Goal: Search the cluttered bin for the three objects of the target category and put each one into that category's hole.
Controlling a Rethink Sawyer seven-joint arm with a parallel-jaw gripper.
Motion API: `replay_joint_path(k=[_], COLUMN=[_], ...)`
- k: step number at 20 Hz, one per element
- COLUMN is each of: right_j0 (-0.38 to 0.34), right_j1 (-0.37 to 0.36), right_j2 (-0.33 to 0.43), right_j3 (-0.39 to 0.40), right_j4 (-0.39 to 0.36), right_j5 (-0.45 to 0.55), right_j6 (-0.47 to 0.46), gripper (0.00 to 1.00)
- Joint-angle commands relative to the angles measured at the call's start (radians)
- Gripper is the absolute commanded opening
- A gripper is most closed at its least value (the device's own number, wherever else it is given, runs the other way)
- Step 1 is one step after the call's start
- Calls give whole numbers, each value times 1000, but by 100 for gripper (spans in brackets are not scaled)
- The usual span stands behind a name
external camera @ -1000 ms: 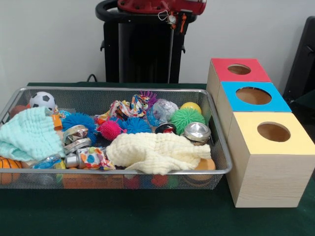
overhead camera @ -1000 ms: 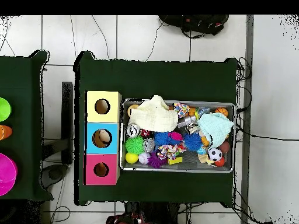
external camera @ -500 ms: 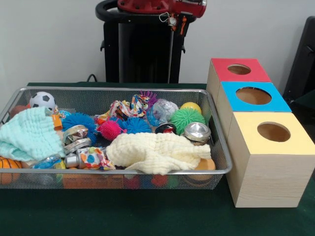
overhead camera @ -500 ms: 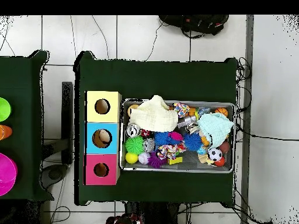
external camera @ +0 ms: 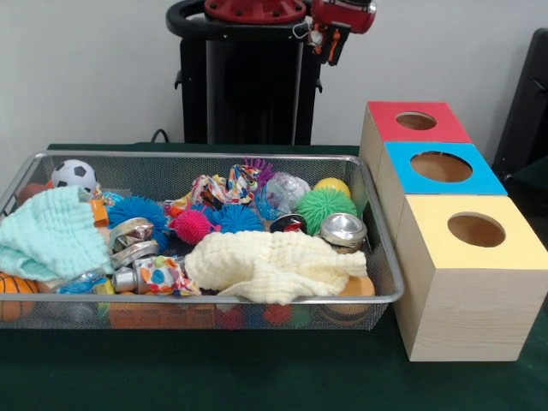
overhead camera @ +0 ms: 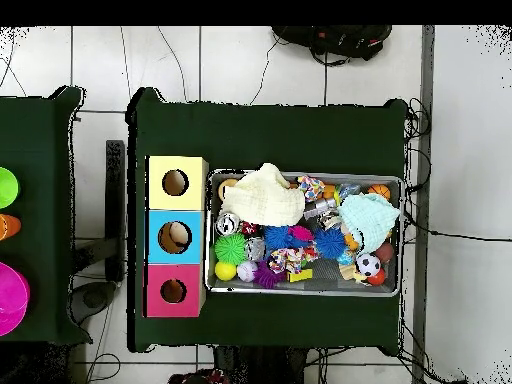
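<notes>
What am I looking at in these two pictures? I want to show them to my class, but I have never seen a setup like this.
This is a robot arm station for a sorting exercise. One picture looks across the table at the robot: the black pedestal stands at the far side, and the red arm is drawn back along the top edge, so whether its gripper is open or closed cannot be judged, though it is holding nothing. The other picture looks straight down from the ceiling, with the robot's base at the bottom.

On the green table sits a wire basket full of toys: a pale yellow cloth, a mint cloth, a small soccer ball, a spiky green ball and more. Beside it stand three wooden boxes with round holes, topped red, blue and yellow.
</notes>
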Motion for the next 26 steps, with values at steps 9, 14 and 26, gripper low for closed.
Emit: replay_joint_path(k=[9, 14, 26], right_j0=[40, 97, 211], right_j1=[125, 171, 250], right_j2=[-14, -26, -49], right_j3=[-175, -217, -344], right_j4=[188, 252, 402], right_j5=[-68, -43, 174], right_j6=[234, 252, 250], gripper=[0, 0, 0])
